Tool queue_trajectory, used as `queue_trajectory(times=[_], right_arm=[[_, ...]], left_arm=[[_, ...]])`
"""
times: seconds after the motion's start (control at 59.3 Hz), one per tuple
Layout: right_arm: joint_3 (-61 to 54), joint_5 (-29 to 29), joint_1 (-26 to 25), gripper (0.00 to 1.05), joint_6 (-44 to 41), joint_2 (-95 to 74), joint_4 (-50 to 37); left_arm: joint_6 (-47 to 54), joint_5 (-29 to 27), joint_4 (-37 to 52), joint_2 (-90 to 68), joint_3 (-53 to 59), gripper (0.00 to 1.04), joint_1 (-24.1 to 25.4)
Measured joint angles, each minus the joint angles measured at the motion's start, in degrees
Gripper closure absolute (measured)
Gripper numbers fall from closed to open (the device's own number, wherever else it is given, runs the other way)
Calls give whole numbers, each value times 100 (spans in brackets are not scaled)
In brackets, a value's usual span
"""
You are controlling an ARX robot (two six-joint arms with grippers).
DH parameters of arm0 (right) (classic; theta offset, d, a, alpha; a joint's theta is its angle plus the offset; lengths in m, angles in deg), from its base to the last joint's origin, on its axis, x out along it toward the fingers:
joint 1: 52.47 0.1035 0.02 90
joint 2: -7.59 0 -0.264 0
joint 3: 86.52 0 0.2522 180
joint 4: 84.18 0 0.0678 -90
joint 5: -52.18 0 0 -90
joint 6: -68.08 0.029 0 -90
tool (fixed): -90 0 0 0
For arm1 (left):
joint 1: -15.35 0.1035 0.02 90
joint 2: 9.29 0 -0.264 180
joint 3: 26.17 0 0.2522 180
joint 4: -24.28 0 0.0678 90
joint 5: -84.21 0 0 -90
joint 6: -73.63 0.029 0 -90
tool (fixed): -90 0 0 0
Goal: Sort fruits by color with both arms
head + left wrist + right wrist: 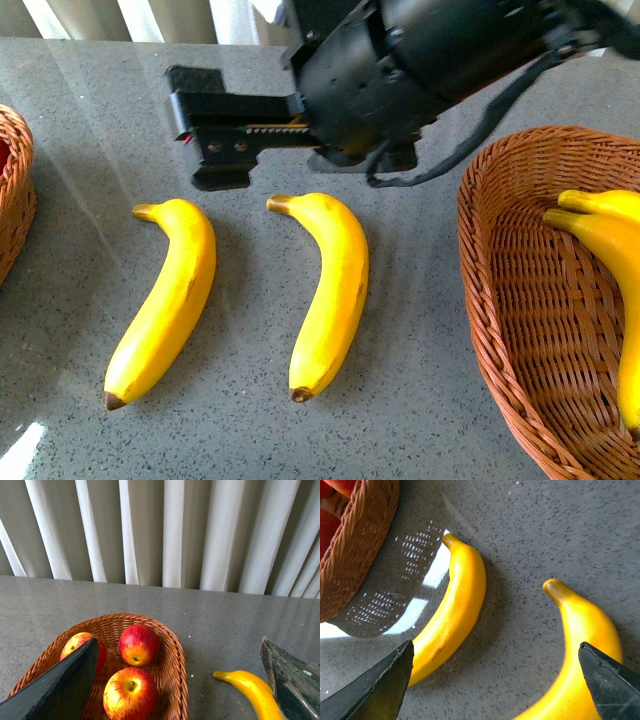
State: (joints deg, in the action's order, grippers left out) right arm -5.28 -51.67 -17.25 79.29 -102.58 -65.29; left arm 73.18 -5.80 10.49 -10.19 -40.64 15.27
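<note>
Two yellow bananas lie side by side on the grey table, one at the left [165, 300] and one at the right [330, 290]. My right gripper [195, 130] hovers open just beyond their stem ends. In the right wrist view the same two bananas [455, 610] [580, 645] lie under the open right gripper [495, 644], which holds nothing. My left gripper [178, 641] is open and empty above the rim of a wicker basket [177, 670] that holds three red apples [138, 644] [130, 692] [80, 645]. A banana [252, 692] lies beside that basket.
A wicker basket [500, 300] at the right holds more bananas [610, 235]. The apple basket's edge [15, 190] shows at the far left and again in the right wrist view [365, 540]. White vertical blinds [170, 530] stand behind the table.
</note>
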Motion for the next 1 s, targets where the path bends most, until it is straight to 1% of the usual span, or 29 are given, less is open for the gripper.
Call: queue_trajectory(times=[0.135,0.304,0.793,0.995], right_arm=[[885,-31,334,9,306,-839,348],[1530,-26,511,9,481,-1401,586],[2341,-2,693,9,726,-2280,905],[2656,201,695,9,675,-2507,1217]], left_arm=[[-2,0,0,0,0,9,0],[0,0,0,0,0,9,0],[0,0,0,0,0,9,0],[0,0,0,0,0,9,0]])
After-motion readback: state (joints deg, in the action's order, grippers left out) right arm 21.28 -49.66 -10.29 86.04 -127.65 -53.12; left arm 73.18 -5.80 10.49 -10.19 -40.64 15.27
